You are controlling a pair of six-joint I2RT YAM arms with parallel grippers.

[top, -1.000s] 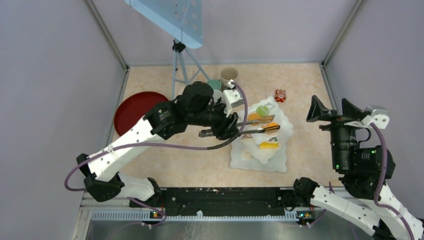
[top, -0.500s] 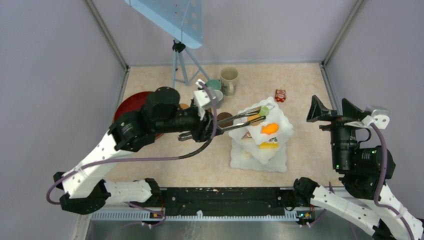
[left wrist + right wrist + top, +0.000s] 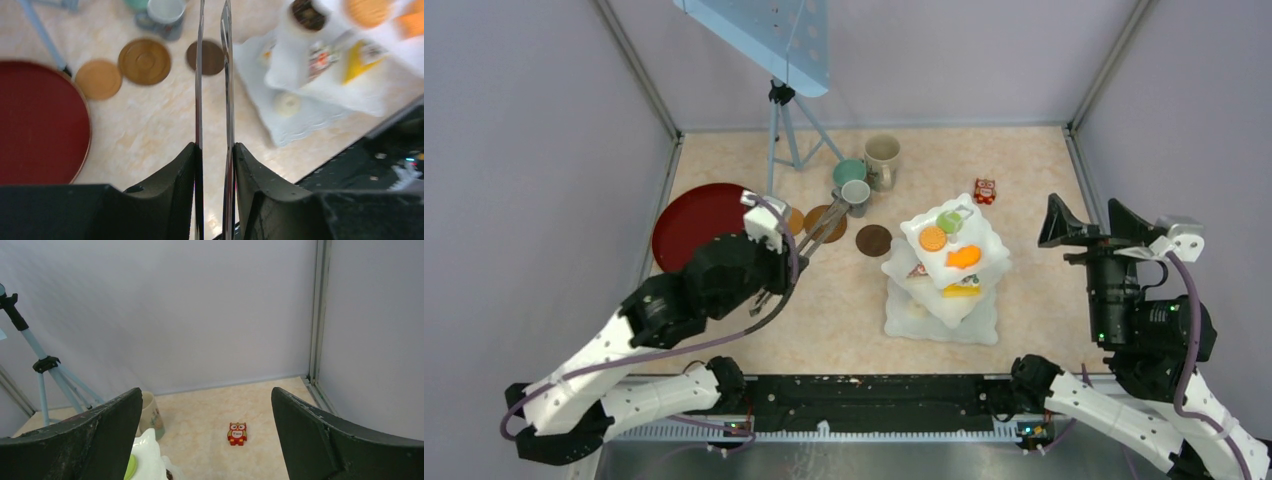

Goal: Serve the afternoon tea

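the white three-tier stand (image 3: 902,318) sits right of the table's middle, with a green cake (image 3: 948,220), a round orange cookie (image 3: 932,239) and an orange piece (image 3: 964,257) on its top tier and a yellow cake (image 3: 964,288) on a tier below. a red owl piece (image 3: 985,191) lies on the table just behind the stand, apart from it. to the left, near the back, the three mugs cluster: the tall beige mug (image 3: 883,158), the teal mug (image 3: 848,171) and the small grey mug (image 3: 856,192). in front of them three brown coasters lie in a row: the dark coaster (image 3: 873,240) nearest the stand, the middle coaster (image 3: 144,61), and the pale coaster (image 3: 98,79) just beside the dark-red tray (image 3: 694,225). the left gripper (image 3: 214,155) is pinching the metal tongs (image 3: 199,75), whose thin arms stand slightly apart and reach over the middle coaster toward the grey mug. the right gripper (image 3: 206,395) hovers right of the stand, fingers spread wide, holding nothing.
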